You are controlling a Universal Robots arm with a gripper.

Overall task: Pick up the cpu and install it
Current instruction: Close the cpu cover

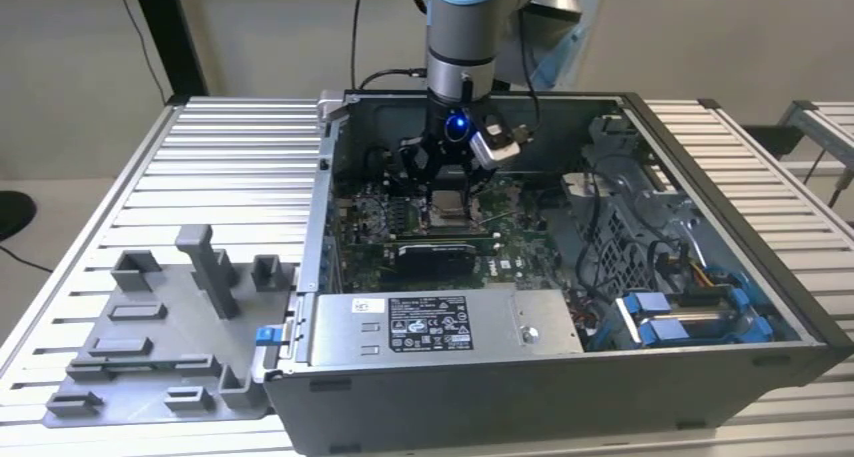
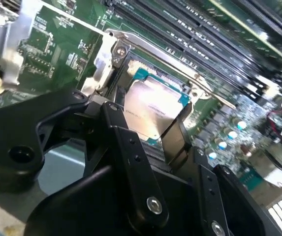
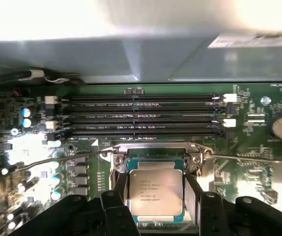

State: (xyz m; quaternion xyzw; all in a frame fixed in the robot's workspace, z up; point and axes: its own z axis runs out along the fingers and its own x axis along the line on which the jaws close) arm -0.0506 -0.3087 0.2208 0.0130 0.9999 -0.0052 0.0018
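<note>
Installation step: cpu point(image 3: 156, 192) held at the socket point(image 3: 153, 149).
End effector point(image 1: 450, 187) clamps the cpu by 2 opposite edges, at the case's point(image 1: 534, 387) far middle; seating likely calls for square alignment and gentle release.

even room light; grey box point(image 3: 106, 19) overexposed; motherboard point(image 3: 155, 108) dim

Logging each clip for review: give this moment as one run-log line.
pincer: shut on cpu | cpu: at socket in computer case | seated: cannot tell
</note>
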